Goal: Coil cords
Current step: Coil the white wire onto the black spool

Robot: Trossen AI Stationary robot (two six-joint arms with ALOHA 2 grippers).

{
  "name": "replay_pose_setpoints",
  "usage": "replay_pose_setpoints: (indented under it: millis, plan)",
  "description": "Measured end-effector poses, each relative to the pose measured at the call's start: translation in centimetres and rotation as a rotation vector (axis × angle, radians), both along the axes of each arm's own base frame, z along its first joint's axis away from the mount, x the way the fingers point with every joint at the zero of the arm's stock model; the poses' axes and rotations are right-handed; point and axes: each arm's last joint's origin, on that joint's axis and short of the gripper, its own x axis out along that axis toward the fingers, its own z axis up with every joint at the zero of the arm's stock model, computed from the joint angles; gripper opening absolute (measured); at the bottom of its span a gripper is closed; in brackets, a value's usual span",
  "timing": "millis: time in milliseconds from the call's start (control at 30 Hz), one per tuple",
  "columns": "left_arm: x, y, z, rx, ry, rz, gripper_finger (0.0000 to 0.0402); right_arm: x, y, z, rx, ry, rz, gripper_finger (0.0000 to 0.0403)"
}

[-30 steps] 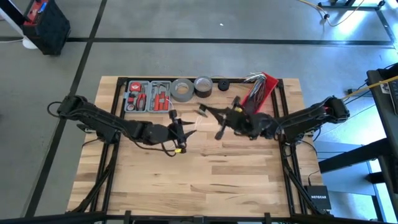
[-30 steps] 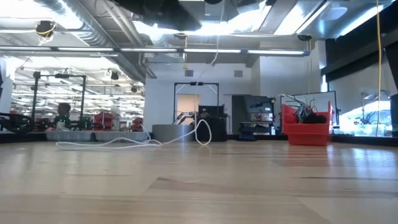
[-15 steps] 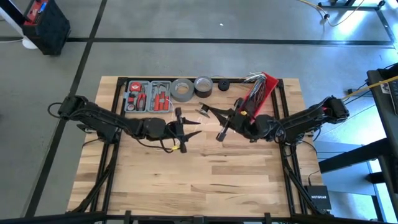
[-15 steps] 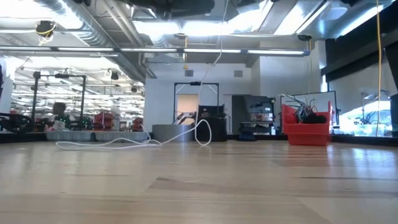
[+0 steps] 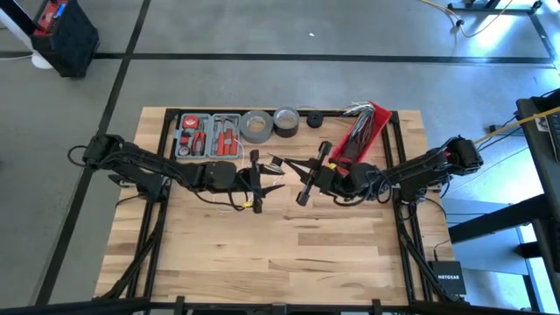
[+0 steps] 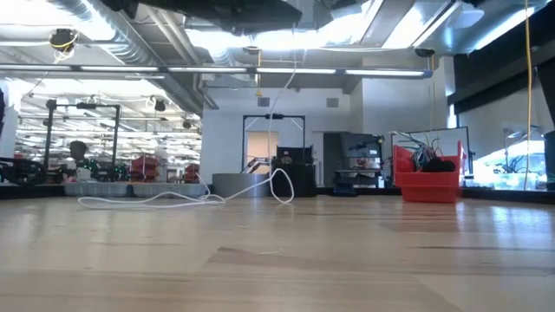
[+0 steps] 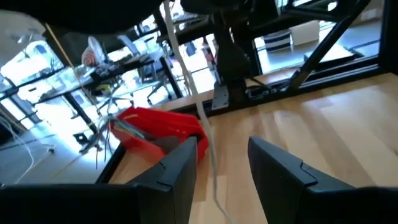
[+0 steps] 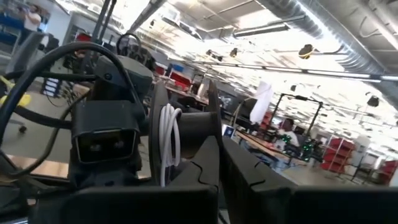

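The right gripper [image 5: 302,185] is pinched shut on a dark spool [image 8: 168,146], several turns of the white cord wound on it; the left gripper [image 5: 262,181], fingers spread and empty, straddles the strand; farther back, slack trails across the table [image 6: 347,251] toward the tape roll [image 6: 234,185]; next, I judge, another loop.

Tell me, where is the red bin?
In the high view, the red bin sits at the table's far right edge, beyond the right hand.

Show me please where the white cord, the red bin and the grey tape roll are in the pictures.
white cord [image 6: 156,200], low view, on the slack part lying on the table
red bin [image 6: 426,185], low view, on its front wall
grey tape roll [image 5: 255,127], high view, on its top ring
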Motion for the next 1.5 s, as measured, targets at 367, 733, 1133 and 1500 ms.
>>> replay_pose_setpoints:
  millis: [367,733,1133,1500]
  plan:
    - [1.1,2.0,-2.5,0.007,0.101,0.117,0.0139,0.2,-0.5,0.2,-0.046,0.015,-0.049,0.0005]
    - [0.5,0.4,-1.3,0.061,0.055,0.143,0.0139,0.2,-0.3,0.2,-0.055,0.014,-0.031,0.0005]
    - [0.4,1.1,-1.9,0.128,0.132,0.199,0.001,0.2,-0.3,0.2,-0.058,0.013,-0.023,0.0005]
    - [-3.4,0.5,0.7,0.429,0.284,0.605,0.0008,0.5,-0.5,-0.6,-0.11,0.121,-0.017,0.0005]
